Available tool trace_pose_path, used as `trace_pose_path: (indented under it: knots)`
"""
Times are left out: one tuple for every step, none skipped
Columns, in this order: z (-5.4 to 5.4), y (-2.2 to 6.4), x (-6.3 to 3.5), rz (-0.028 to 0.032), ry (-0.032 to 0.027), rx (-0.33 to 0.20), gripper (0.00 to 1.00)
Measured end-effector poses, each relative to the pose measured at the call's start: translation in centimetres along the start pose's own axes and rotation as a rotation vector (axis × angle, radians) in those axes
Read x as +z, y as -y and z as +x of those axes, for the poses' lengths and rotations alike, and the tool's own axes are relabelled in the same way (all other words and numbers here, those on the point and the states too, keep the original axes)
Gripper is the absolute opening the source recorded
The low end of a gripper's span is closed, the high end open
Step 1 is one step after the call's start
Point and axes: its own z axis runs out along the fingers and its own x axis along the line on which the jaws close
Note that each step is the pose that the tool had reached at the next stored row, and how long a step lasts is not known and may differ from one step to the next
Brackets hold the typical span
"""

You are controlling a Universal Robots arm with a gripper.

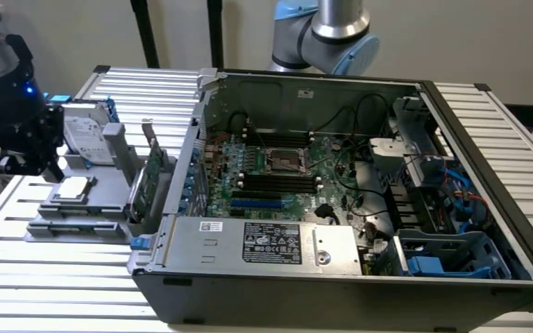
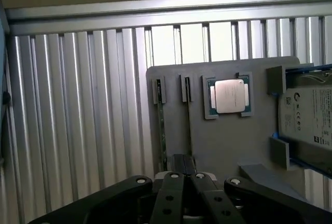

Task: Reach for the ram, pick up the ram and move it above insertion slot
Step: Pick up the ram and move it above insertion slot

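I am looking down through the wrist view at the gripper [image 2: 184,163], whose two black jaws are pressing fully together, with no gap showing between the tips. They are hovering clear of the ram [image 2: 188,117], a thin green stick seen edge-on, which is running straight in under the tips. I am judging that they are not yet holding it.

The ram is resting in a groove of the grey holder [image 2: 233,146], parallel to a second stick [image 2: 162,125] just beside it. Both are standing on edge, which I take to be deliberate, since it is offering narrow jaws a thin edge to close on. Further along the holder, a square processor [image 2: 230,96] is lying flat in its own recess. A hard drive [image 2: 308,115] is sitting at the end opposite the sticks. The holder is lying on the slatted metal worktop [image 2: 78,130].

In the exterior view, the gripper is hanging at the holder's edge on the exterior view's left. The open computer case [image 1: 341,284] is lying on its side just beside the holder, so the long black insertion slots [image 1: 276,183] are facing upward. The ram is not over them, and I am judging the lift as not yet made.
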Motion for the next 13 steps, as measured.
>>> trace_pose_path:
  knots:
    - [0.0, 0.0, 0.01, 0.0011, -0.0006, -0.019, 0.11]
    - [0.0, 0.0, 0.02, 0.0024, -0.0011, -0.037, 0.11]
    - [0.0, 0.01, 0.02, 0.0028, -0.0013, -0.052, 0.11]
    - [0.0, 0.0, 0.02, 0.0029, -0.0014, -0.056, 0.11]
    - [0.0, 0.0, 0.02, 0.0029, -0.0014, -0.056, 0.11]
    - [0.0, 0.0, 0.02, 0.003, -0.0015, -0.056, 0.11]
    - [0.0, 0.0, 0.02, 0.0029, -0.0015, -0.056, 0.11]
    - [0.0, 0.0, 0.02, 0.0029, -0.0015, -0.056, 0.12]
    - [0.0, 0.0, 0.02, 0.0029, -0.0015, -0.056, 0.12]
    - [0.0, 0.0, 0.02, 0.0029, -0.0014, -0.056, 0.18]
    - [0.0, 0.0, 0.02, 0.0029, -0.0015, -0.056, 0.24]
    - [0.0, 0.0, 0.02, 0.0029, -0.0015, -0.056, 0.24]
    - [0.0, 0.0, 0.02, 0.0029, -0.0016, -0.056, 0.3]
